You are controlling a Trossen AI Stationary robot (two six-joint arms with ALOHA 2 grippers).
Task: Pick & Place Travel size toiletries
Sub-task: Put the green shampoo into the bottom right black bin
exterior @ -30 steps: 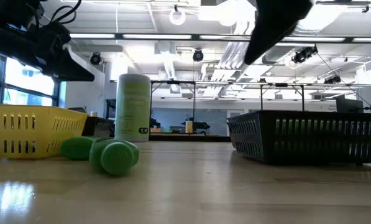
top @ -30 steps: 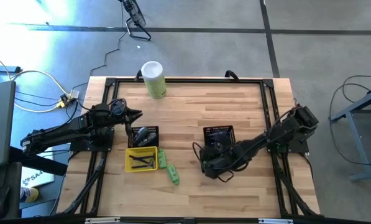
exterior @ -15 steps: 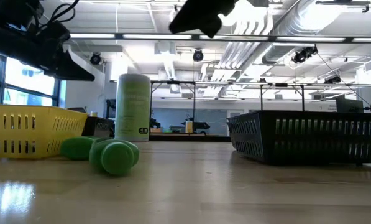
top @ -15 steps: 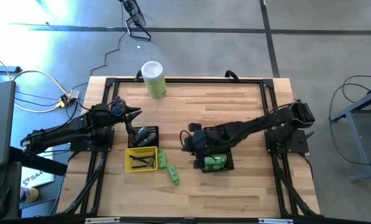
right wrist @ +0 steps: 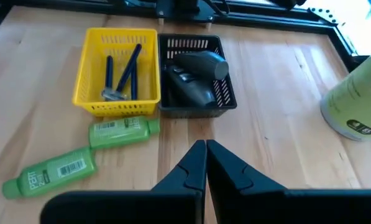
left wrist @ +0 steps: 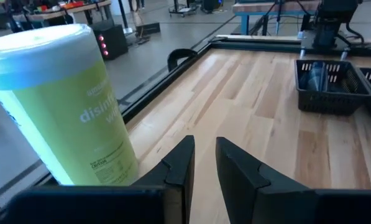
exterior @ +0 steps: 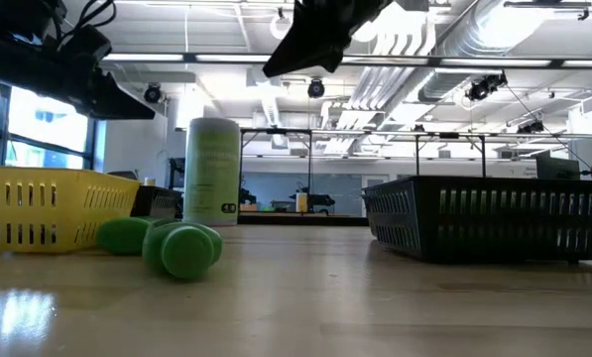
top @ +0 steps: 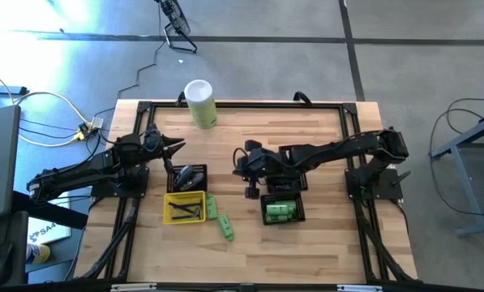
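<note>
The right hand (top: pixel 250 191) has swung left, away from the black basket (top: pixel 294 207) on the right side of the desk (top: pixel 306 130). Now green bottles (top: pixel 280 212) can be seen lying in that basket. The hand's fingers are pressed together and hold nothing, so that drop looks done. It hangs above the desk, facing two green bottles (right wrist: pixel 79 152) that lie beside the yellow tray (right wrist: pixel 86 68). They look like the next to fetch. The left hand (top: pixel 177 147) waits on the left, fingers a little apart.

Grey concrete floor (top: pixel 436 57) w/ cables, ceiling lights (exterior: pixel 276 25), window (exterior: pixel 38 129) at left.
</note>
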